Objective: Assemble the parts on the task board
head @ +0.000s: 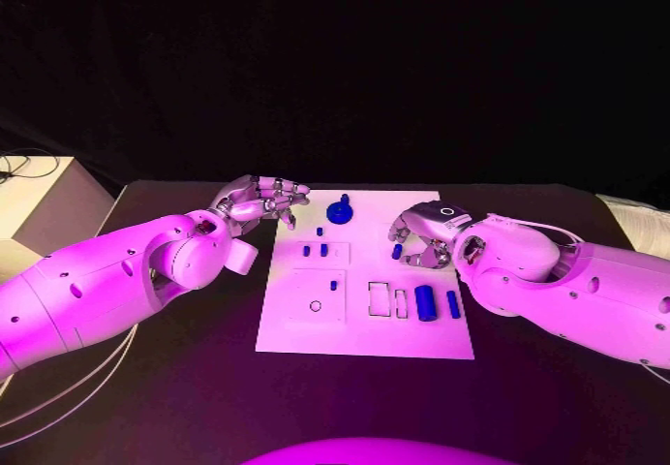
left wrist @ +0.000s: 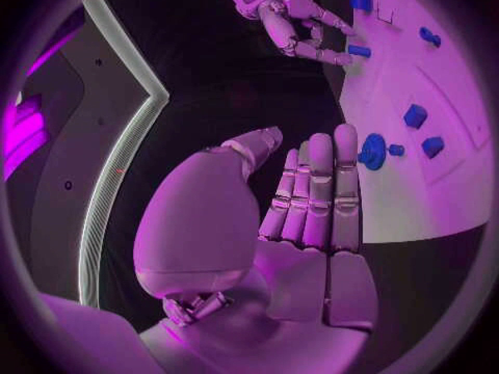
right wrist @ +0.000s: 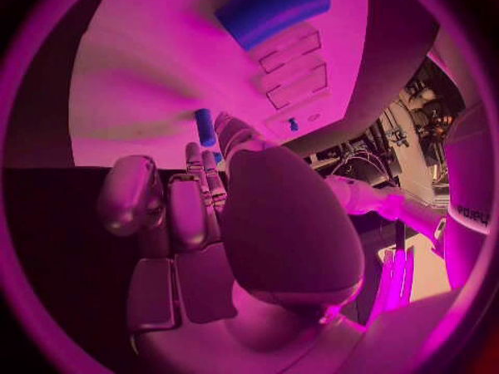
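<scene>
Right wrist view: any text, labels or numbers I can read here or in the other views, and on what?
One dark word on the left arm, turned sideways: too blurred to read.
Task board: outlines alone, no text.
Round ring mark on the right hand: a sign, not text.

I see two bulky white arms, the left arm [head: 112, 281] and the right arm [head: 587, 286], smooth rounded shells dotted with small dark screw holes. Each ends in a silver, segmented hand: left hand [head: 262, 201], right hand [head: 423, 235]. A dark ring mark tops the right hand; thin pale cables [head: 70, 383] loop beside the left arm.
</scene>
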`<action>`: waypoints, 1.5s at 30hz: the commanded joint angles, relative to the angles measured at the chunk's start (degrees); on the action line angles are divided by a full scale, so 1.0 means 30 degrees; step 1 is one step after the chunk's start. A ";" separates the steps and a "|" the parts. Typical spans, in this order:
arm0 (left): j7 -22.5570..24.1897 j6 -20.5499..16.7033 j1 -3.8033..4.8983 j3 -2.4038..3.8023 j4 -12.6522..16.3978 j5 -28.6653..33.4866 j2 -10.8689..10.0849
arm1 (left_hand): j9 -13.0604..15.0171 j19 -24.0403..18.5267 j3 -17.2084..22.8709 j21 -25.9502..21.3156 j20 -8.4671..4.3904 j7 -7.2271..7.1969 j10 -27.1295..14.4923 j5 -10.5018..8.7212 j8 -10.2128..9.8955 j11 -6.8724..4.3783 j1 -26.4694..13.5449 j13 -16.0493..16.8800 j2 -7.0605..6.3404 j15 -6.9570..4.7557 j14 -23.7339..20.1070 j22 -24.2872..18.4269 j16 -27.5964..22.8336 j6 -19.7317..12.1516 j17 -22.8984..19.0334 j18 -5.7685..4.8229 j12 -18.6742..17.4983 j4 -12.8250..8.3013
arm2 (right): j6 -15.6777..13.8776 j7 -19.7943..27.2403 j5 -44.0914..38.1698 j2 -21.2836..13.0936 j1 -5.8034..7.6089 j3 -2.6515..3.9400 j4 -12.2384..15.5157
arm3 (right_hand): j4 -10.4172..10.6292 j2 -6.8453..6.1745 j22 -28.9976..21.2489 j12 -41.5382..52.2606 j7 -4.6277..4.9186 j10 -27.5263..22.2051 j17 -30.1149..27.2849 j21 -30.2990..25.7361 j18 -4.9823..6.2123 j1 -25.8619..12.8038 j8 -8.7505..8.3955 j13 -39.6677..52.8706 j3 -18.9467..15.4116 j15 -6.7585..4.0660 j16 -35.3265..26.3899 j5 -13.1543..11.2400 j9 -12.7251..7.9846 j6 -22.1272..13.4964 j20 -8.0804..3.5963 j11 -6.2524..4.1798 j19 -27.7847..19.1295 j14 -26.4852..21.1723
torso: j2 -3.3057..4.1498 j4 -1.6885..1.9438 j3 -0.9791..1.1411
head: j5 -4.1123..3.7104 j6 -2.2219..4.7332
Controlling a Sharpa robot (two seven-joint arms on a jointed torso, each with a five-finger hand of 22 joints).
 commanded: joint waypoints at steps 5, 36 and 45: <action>0.0123 0.0278 -0.0013 0.0018 0.0049 0.0158 -0.0010 | -0.0017 0.0185 -0.0032 0.0005 0.0008 0.0003 -0.0109 0.0048 -0.0042 0.0005 0.0151 -0.0028 0.0007 0.0110 0.0019 -0.0038 -0.0132 -0.0116 -0.0033 0.0123 0.0086 0.0175 | -0.0039 -0.0145 -0.0860 0.0371 -0.0129 -0.0041 -0.0231 | 0.0046 0.0254 0.0127 0.0041 0.0049 0.0503 -0.0021 0.0105 -0.0227 -0.0116 0.0238 0.0068 0.0726 0.0027 0.0145 0.0105 -0.0061 0.0463 0.0033 -0.0138 -0.0035 0.0217 | 0.0003 0.0018 -0.0004 | 0.0028 -0.0075; -0.0005 0.0383 -0.0013 0.0018 0.0063 0.0237 -0.0076 | -0.0013 0.0190 -0.0033 -0.0020 0.0018 0.0011 -0.0124 0.0054 -0.0027 0.0013 0.0098 -0.0029 0.0101 0.0122 0.0020 -0.0053 -0.0130 -0.0121 -0.0038 0.0122 0.0122 0.0307 | 0.0186 -0.0436 -0.1120 0.0551 -0.0321 -0.0123 -0.0556 | -0.0278 -0.0557 0.0894 -0.0245 0.0079 0.1962 -0.0065 0.0696 -0.0350 -0.0940 0.1205 0.0048 0.3931 -0.0106 0.0319 0.0043 0.0363 0.1918 -0.0141 -0.0286 0.0021 0.0177 | -0.0034 -0.0030 -0.0012 | 0.0009 -0.0206; -0.0014 0.0371 -0.0013 0.0018 0.0061 0.0271 -0.0086 | -0.0013 0.0191 -0.0039 -0.0025 0.0020 0.0012 -0.0131 0.0053 -0.0026 0.0014 0.0083 -0.0030 0.0108 0.0124 0.0020 -0.0057 -0.0129 -0.0125 -0.0038 0.0121 0.0126 0.0332 | 0.0279 -0.0504 -0.1142 0.0512 -0.0342 -0.0136 -0.0556 | -0.0302 -0.0668 0.0864 -0.0252 0.0086 0.1842 -0.0116 0.0643 -0.0338 -0.1027 0.1160 0.0028 0.3992 -0.0078 0.0298 -0.0004 0.0361 0.1802 -0.0114 -0.0264 -0.0005 0.0158 | -0.0029 -0.0009 -0.0010 | -0.0030 -0.0203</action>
